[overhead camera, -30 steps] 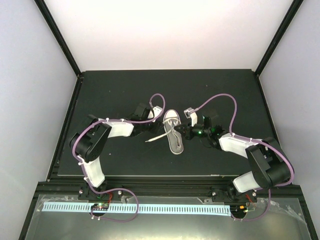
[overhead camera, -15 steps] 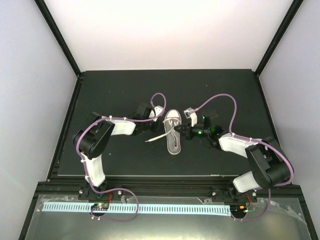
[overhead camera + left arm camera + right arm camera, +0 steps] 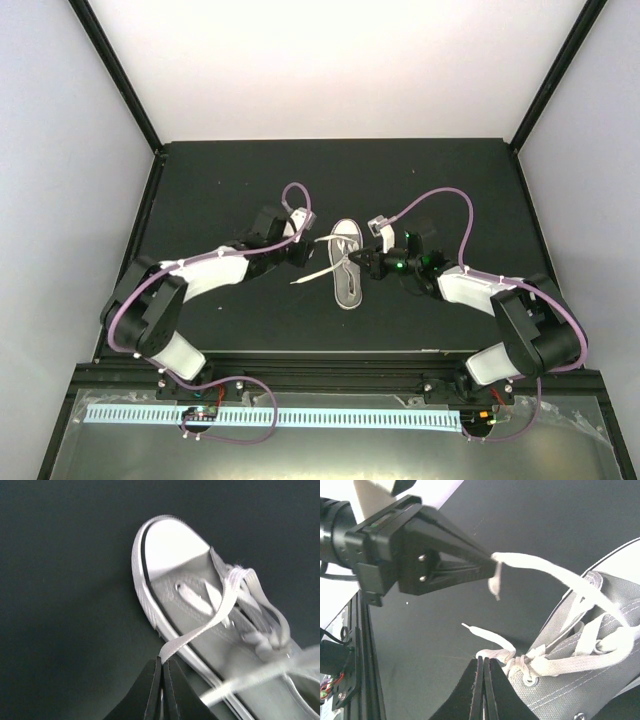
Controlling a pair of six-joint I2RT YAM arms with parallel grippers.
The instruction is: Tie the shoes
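Pulled leftward, left hand [image 3: 161,666] pinches a lace [image 3: 210,621], right hand [image 3: 481,663] another; sneaker [image 3: 348,272] lies lengthwise, toe pointing away.

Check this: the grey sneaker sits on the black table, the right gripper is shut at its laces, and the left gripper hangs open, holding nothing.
Wrong on the left gripper: the left wrist view shows it shut on a white lace running from the sneaker. The rest stands.

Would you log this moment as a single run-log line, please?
Phase: lacing | left gripper: shut on lace strand, held beside toe of sneaker | right gripper: shut on second strand beside knot | bow: not formed
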